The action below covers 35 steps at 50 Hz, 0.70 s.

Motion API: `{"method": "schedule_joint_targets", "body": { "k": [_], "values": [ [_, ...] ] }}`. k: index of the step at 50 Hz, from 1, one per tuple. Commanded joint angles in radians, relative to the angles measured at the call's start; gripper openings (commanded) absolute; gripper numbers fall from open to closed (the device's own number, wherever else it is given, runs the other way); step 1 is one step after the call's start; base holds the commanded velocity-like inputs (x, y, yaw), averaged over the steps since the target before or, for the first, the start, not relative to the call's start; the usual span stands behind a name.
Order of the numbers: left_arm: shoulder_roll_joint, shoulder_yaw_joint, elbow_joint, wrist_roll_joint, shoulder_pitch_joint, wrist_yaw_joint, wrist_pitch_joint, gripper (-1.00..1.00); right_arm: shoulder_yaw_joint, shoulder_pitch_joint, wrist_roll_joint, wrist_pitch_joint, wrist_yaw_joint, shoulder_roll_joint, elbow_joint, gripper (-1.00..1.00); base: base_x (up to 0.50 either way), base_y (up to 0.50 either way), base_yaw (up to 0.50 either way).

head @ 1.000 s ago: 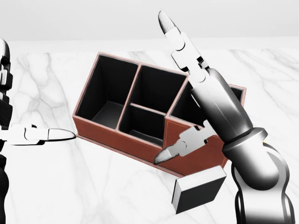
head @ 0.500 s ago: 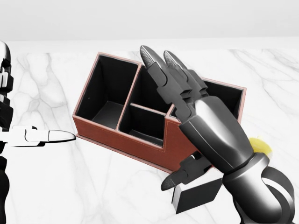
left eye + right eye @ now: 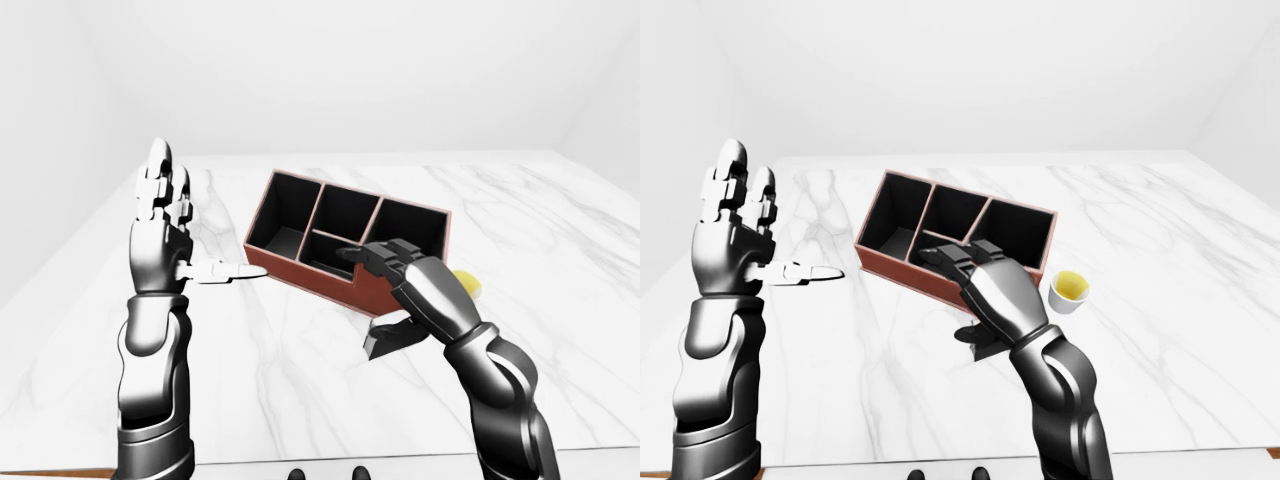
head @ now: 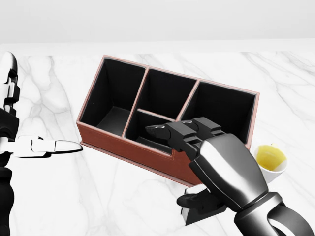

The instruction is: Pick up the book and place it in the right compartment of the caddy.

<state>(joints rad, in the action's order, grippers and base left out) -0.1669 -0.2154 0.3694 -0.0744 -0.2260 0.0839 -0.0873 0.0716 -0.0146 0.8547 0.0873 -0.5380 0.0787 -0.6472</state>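
Beneath the right hand (image 4: pixel 216 167), book (image 4: pixel 197 212) (mostly hidden), fingers (image 4: pixel 170 132) spread above, not gripping

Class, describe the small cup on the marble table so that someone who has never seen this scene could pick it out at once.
Start at the brown caddy in the middle of the white marble table. Go to its right end in the head view; the cup stands on the table just beside it. It is the only round thing there: small, white, with yellow inside, unlike the dark flat book under the right robot hand.
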Motion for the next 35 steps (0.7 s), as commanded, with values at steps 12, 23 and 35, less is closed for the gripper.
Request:
{"method": "schedule_joint_targets", "body": {
  "k": [12, 23, 35],
  "values": [
    [0.007, 0.004, 0.009, 0.003, 0.006, -0.003, 0.0, 1.0, 0.003, 0.111, 0.111, 0.0, -0.028, 0.009, 0.011, 0.42, 0.0, 0.0, 0.0],
    [0.01, 0.004, 0.014, 0.001, 0.015, -0.001, 0.0, 1.0, 0.011, 0.103, 0.207, 0.0, 0.018, 0.016, 0.078, 0.4, 0.0, 0.0, 0.0],
    [0.017, 0.009, 0.002, 0.003, 0.027, -0.001, 0.0, 1.0, 0.007, 0.099, 0.307, 0.0, 0.053, 0.031, 0.13, 0.41, 0.0, 0.0, 0.0]
  ]
}}
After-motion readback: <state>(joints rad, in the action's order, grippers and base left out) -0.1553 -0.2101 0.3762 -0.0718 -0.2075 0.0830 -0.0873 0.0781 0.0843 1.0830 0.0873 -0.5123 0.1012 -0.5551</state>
